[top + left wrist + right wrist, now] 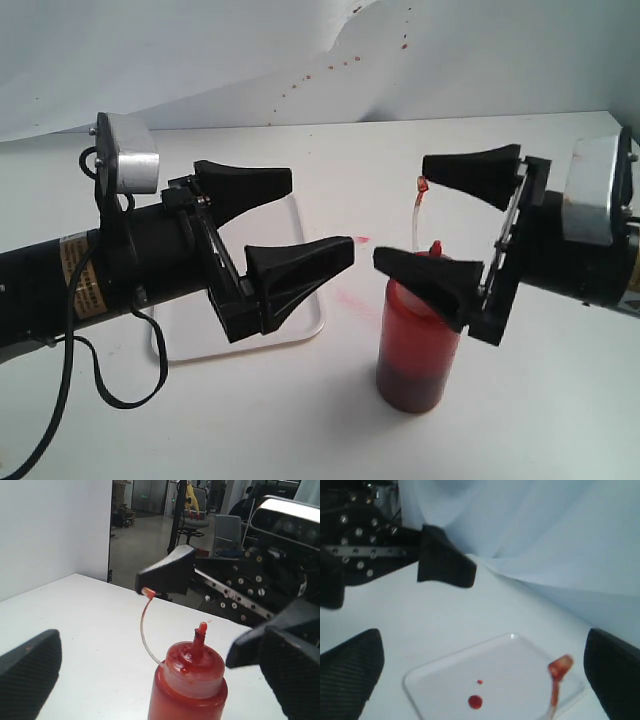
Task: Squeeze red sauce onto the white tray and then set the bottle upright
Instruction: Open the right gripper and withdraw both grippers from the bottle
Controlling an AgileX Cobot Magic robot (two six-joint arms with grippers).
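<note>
Reaching in from the left, the left gripper [320, 215] hangs above the white tray [300, 325] with its fingers spread wide apart and nothing between them. The tray lies flat on the white table [250, 420], mostly hidden under that arm in the exterior view. The right wrist view shows two round drops of red sauce [475, 701] on the tray, one larger than the other. A faint pink smear [355, 300] marks the table just right of the tray. Right of the smear the bottle [415, 350] stands upright on the table, off the tray, its nozzle [435, 247] pointing up and its tethered cap [422, 185] arching above it. The right gripper [402, 212] comes in from the right at the height of the bottle's top, fingers wide apart and gripping nothing. Its lower finger crosses in front of the bottle's shoulder; whether it touches, I cannot tell.
</note>
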